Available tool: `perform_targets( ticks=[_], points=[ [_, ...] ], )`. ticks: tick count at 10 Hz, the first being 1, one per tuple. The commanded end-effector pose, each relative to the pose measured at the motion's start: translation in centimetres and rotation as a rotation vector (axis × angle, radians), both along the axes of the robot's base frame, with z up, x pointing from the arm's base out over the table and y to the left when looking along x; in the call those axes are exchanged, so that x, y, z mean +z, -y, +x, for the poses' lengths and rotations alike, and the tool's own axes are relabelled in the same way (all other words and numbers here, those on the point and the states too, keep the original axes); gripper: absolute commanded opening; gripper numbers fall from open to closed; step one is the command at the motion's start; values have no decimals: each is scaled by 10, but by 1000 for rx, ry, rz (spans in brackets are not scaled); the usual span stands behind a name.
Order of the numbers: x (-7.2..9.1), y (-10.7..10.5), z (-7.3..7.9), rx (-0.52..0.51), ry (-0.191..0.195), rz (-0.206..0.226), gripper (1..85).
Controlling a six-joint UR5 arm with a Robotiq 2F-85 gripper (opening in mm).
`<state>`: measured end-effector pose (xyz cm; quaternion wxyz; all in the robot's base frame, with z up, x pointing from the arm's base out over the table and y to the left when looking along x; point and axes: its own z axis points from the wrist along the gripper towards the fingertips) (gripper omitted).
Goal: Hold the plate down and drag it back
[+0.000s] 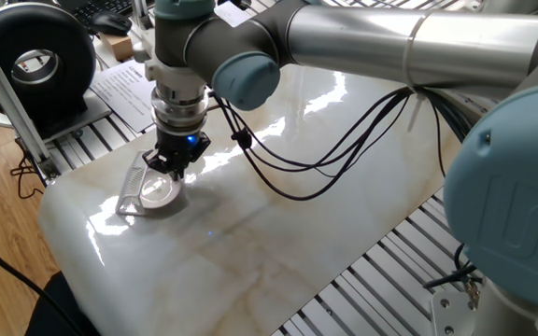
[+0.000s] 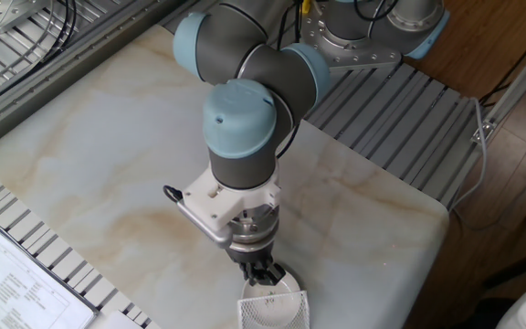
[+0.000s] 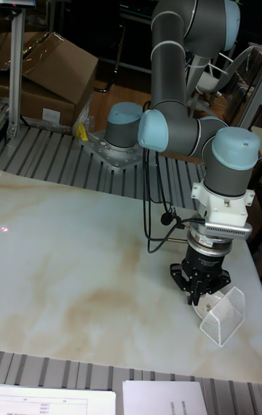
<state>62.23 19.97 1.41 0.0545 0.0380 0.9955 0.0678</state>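
The plate (image 1: 155, 194) is a small white round dish near the marble table's corner. It also shows as a white rim (image 2: 275, 284) below the wrist and as a pale sliver (image 3: 210, 304) beside the fingers. My gripper (image 1: 172, 167) points straight down with its fingers together, and the tips rest on the plate's rim nearest the arm. From the other side, the gripper (image 2: 263, 273) stands over the plate's edge. In the tall view the gripper (image 3: 197, 297) touches down on the dish's left rim. Nothing is clamped between the fingers.
A silver wire rack (image 1: 135, 183) leans against the plate's far side, also seen at the table edge (image 2: 274, 311) and as a mesh wedge (image 3: 224, 316). Papers (image 2: 12, 279) lie on the slatted frame beside the marble top (image 1: 250, 243). Black cables (image 1: 325, 159) hang from the arm.
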Motion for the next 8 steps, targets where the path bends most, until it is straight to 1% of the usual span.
perform_targets(
  ticks=[1,3,4,6,8],
  points=[
    [3,7,1,28,6,-16,10],
    [3,15,0,57,14,-37,10],
    [4,21,-2,78,17,-54,10],
    [6,27,-7,101,21,-59,10],
    [6,26,-5,119,32,-59,10]
  ],
)
